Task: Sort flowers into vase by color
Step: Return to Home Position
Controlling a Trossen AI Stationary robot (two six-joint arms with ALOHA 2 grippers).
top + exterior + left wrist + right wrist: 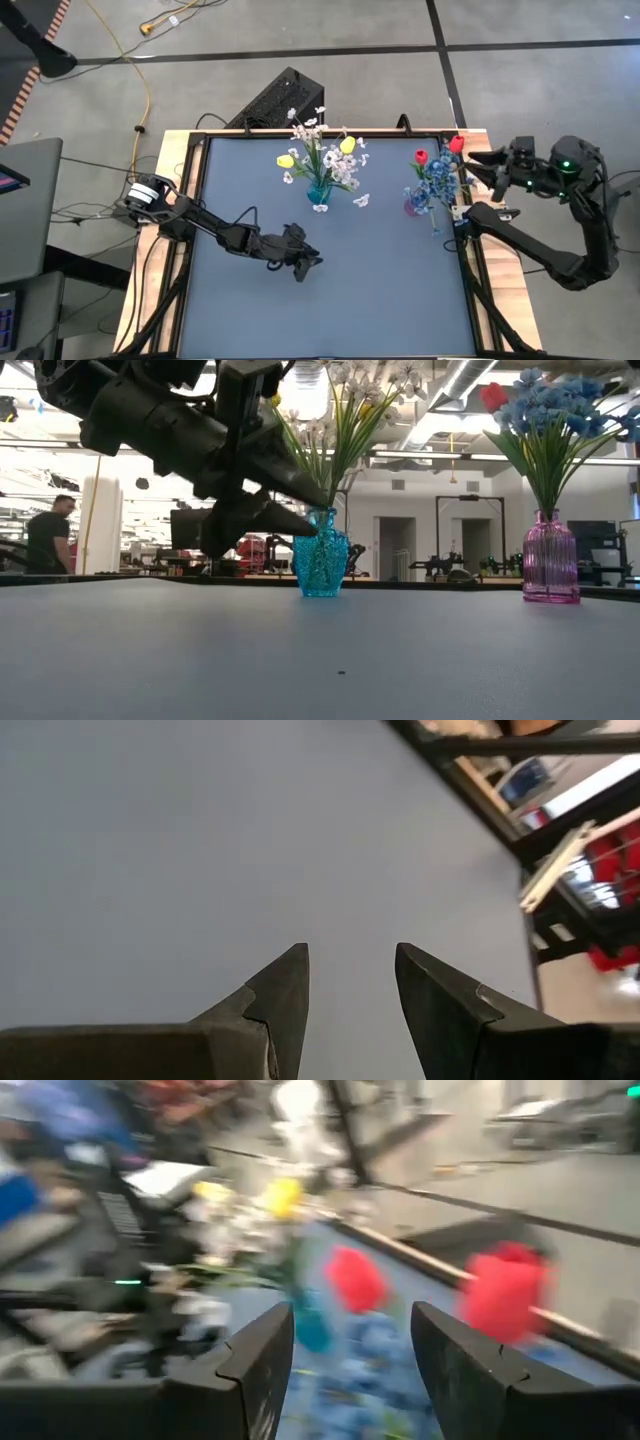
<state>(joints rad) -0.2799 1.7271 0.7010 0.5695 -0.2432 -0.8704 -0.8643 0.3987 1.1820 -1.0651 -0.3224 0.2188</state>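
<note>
Left gripper [320, 515] hovers low over mid-table, fingers parted, empty. Right gripper [352, 1320], parted and empty, hangs beside pink vase [550, 560]. Flowers [330, 165] stand in both vases. Grasping appears in hand: right gripper reaches toward blooms.

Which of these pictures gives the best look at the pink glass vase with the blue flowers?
The low view: the pink vase stands whole and side-on at the right. The high view shows only a sliver of it beneath the blue blossoms. I cannot make it out in either wrist view.
</note>
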